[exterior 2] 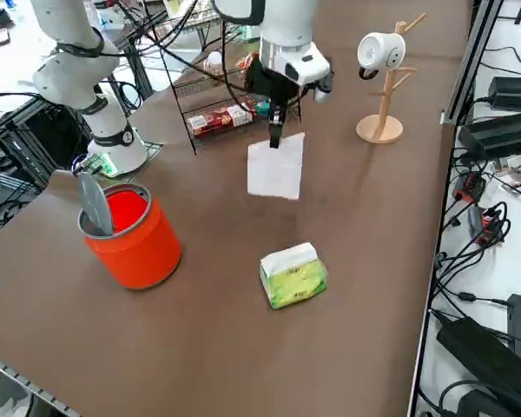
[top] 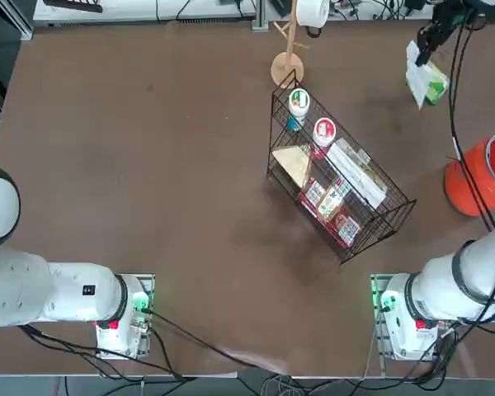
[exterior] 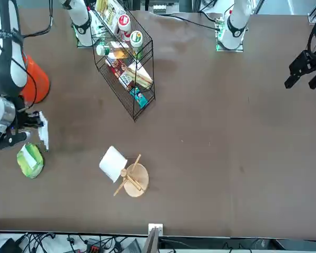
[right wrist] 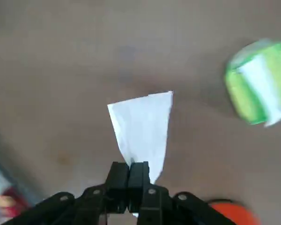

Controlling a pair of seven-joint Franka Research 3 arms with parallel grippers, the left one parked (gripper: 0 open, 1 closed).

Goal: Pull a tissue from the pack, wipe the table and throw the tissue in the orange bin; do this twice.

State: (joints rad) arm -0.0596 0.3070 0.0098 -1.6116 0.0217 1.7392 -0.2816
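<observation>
Dark-brown table (exterior 2: 365,261) carries the green pack (exterior 2: 293,274); above, right gripper (exterior 2: 275,139) jaws pinch a tissue (exterior 2: 276,169).

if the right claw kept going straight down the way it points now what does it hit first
Probably bare table. The right claw points down, shut on a hanging tissue, which would land first. The pack and orange bin look off to the sides, though depth is uncertain.

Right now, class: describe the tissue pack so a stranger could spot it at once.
Find the orange bin at the table's right side. Beside it lies the pack, alone on bare wood. It is the only soft green packet, with white tissue showing on top.
</observation>
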